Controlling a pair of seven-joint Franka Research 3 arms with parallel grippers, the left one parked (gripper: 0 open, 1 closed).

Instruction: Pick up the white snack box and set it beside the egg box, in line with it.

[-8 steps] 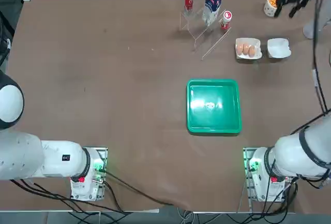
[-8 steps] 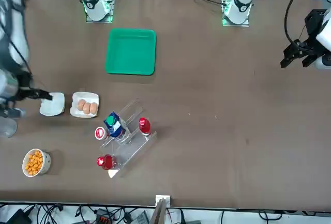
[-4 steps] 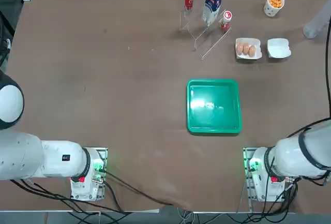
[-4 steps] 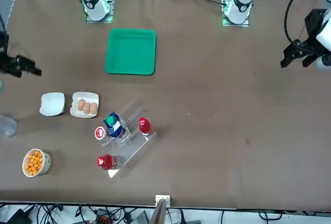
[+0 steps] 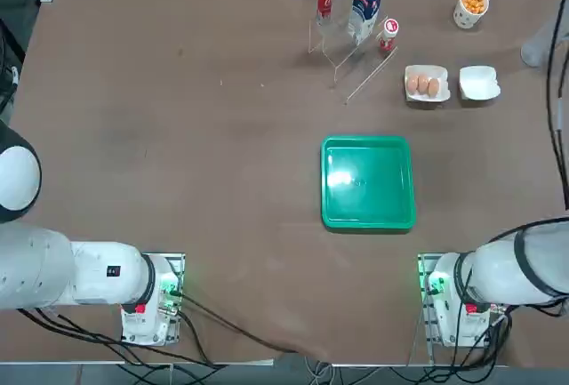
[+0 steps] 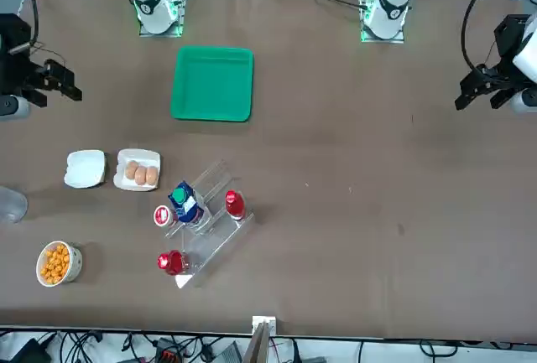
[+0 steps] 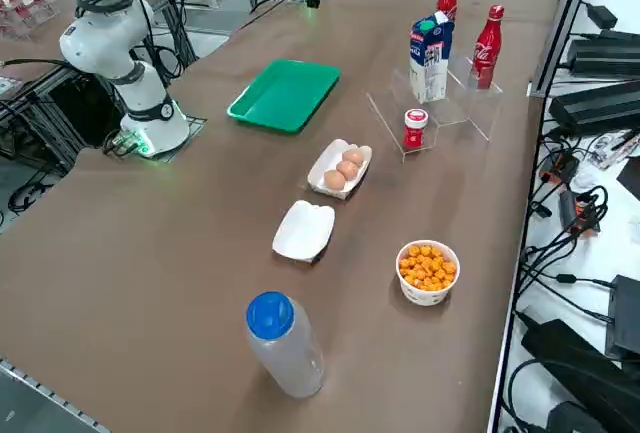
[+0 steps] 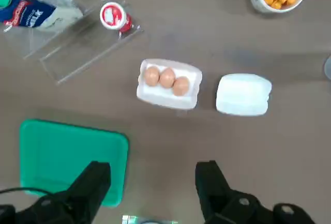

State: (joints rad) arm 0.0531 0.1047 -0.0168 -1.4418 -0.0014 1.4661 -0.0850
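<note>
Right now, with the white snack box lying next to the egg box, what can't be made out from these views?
- Right gripper: mostly outside the top and right side views; the front view's left edge cuts off its arm.
- White snack box: only a plain white top shows in every view, so any contents are hidden.
- Clear bottle: cut by the front view's left edge.
- Blue carton: apart from "Milk", print too small to read.
</note>
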